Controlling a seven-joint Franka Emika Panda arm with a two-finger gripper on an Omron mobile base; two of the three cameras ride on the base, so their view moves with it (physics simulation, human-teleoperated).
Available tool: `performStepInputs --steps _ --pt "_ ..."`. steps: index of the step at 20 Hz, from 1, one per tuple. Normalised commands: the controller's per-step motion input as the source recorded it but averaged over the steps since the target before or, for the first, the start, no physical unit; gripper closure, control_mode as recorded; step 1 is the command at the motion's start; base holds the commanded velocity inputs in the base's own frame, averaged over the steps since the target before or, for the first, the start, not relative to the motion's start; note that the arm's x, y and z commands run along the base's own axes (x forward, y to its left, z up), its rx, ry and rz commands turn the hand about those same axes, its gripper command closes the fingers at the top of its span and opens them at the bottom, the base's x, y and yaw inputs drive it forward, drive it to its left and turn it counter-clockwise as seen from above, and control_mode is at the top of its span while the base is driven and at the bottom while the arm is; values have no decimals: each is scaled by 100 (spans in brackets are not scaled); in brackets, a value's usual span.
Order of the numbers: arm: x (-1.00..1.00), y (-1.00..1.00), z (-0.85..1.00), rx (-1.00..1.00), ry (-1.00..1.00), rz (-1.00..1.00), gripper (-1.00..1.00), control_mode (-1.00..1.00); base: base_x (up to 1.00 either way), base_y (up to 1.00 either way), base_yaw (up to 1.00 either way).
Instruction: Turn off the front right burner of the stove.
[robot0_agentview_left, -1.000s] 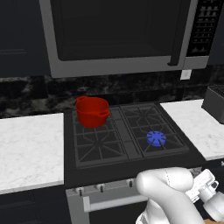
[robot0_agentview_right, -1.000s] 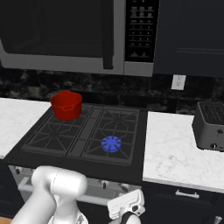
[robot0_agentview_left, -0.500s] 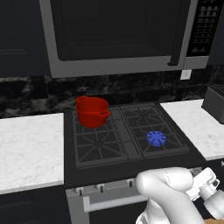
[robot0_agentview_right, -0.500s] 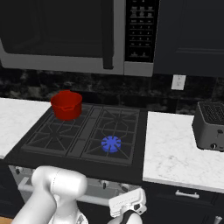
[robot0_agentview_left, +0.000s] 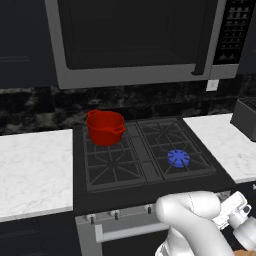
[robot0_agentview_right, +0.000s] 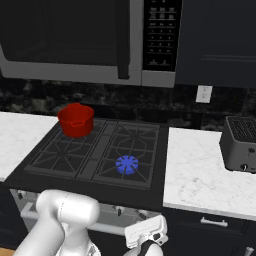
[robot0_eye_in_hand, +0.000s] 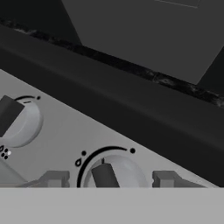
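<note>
Up close along the hand: gripper (robot0_eye_in_hand: 105, 179) spread open, fingertips (robot0_eye_in_hand: 54, 178) standing apart on either side of a dark-handled knob (robot0_eye_in_hand: 105, 175) on the silver front panel (robot0_eye_in_hand: 57, 135), second knob (robot0_eye_in_hand: 11, 116) off toward the left edge. Over the base: front right burner (robot0_agentview_left: 178, 158) lit with a blue flame disc on the black stove (robot0_agentview_left: 115, 165), red pot (robot0_agentview_left: 105, 127) on the back left grate. Overhead, microwave (robot0_agentview_left: 135, 40); off on the right-hand counter (robot0_agentview_right: 200, 175), toaster (robot0_agentview_right: 242, 143).

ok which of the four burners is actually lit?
The front right burner, on the stove: it alone shows a blue spoked flame disc. The other three grates are plain black, and the back left one carries a red pot.
</note>
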Motion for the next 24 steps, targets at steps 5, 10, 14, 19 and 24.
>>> performStepInputs --steps 5,10,14,19,24 --pt "0 -3 12 11 0 0 100 -100 0 0 0" --pt "0 -21 28 28 3 0 100 -100 0 0 0" --pt "0 -38 37 42 9 0 100 -100 0 0 0" --pt "0 -44 43 49 11 0 100 -100 0 0 0" --pt "0 -55 46 54 10 -1 100 -100 0 0 0"
